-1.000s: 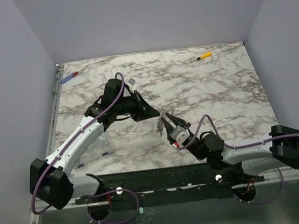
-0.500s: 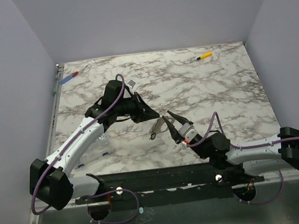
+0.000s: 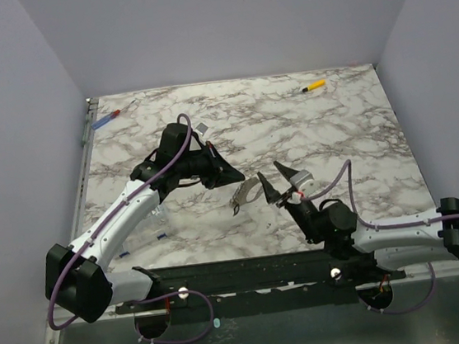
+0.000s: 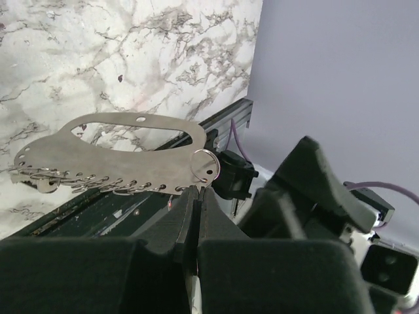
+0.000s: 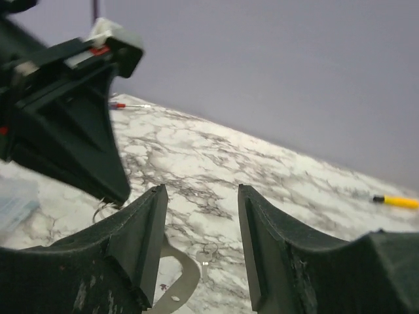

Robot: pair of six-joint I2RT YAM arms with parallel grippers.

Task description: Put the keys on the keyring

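Right gripper [image 3: 273, 179] has backed away from my left gripper [image 4: 196, 196] since a second ago; its jaws stand wide, holding nothing. Left gripper is clamped on the edge of the keys [image 4: 118, 160], with the keyring [image 4: 205, 163] just above its tips, possibly already through a hole; view unclear. Threading step in hand, I judge: next, the right gripper must return and pinch the ring.

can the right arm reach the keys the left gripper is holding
Probably yes: the right gripper is open right beside the keys, which stick out from the shut left gripper, and nothing lies between them.
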